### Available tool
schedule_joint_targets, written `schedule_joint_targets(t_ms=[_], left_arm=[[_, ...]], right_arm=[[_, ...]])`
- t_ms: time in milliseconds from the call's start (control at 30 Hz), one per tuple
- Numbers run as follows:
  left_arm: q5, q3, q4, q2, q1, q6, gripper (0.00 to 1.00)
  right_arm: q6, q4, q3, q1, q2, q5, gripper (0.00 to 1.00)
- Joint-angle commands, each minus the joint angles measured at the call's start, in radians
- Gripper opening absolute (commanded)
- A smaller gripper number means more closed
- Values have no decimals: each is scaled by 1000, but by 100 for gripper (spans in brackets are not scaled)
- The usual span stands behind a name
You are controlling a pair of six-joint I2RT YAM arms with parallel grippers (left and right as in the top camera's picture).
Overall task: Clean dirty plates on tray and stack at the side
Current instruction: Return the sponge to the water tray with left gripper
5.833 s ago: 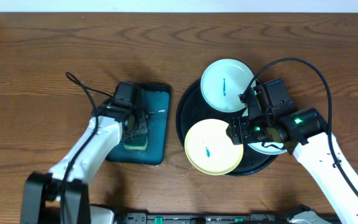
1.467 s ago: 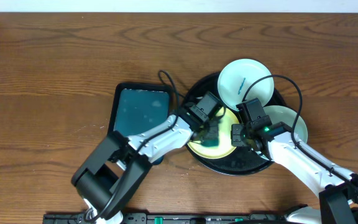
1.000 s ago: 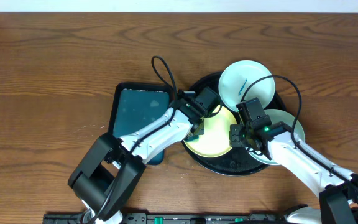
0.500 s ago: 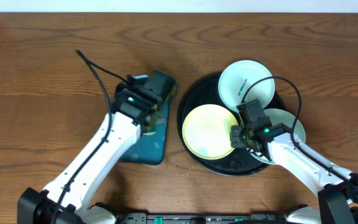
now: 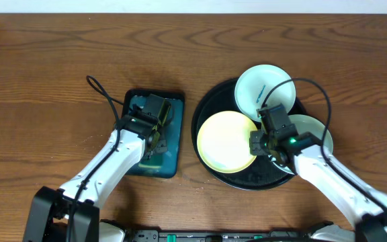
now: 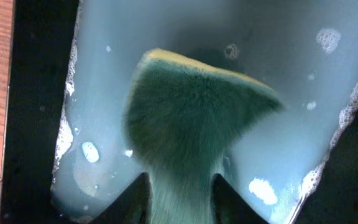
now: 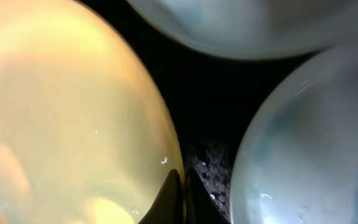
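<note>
Black tray (image 5: 201, 111) sits right of table centre with all three plates on it.

Right arm: I come in from the lower right, forearm angled up-left, wrist passing over the right mint plate (image 5: 316, 128). My right gripper (image 5: 254, 145) is at the right rim of the yellow plate (image 5: 224, 141). On the wrist cam the right gripper (image 7: 180, 190) is closed to a thin wedge on that edge, so I'm pinching the plate.

Left arm: I come up from the lower left, forearm angled up-right, wrist over the teal tray (image 5: 173, 107). My left gripper (image 6: 182, 199) is clamped on the sponge (image 6: 191, 124), green face up with a yellow layer at its far edge. The sponge is down in the soapy water, with foam along the tray walls.

Edges:
- The yellow plate is close against the upper mint plate (image 5: 265, 93), which carries a blue smear (image 5: 261, 91). I can't tell whether they touch.
- The upper mint plate reaches the tray's far rim.
- The gap of black tray floor (image 7: 210, 93) between the three rims is tight.

Room: a narrow strip of wooden table (image 5: 46, 60) runs between the two trays, with wide wood behind and to the left.
</note>
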Motion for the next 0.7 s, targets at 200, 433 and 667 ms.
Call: schedule_joint_targets(t_ms=[200,433,667], left_arm=[[66,82,-68,-298,5,21,82],[83,82,-78,-404,5,21,83],[83,82,-79,-399,5,21,83]], right_arm=[[-166,-92,158,18,-89,242,1],[-241,-136,239,199,-89,657,1],[-226,-207,245,429,-94,1014,1]])
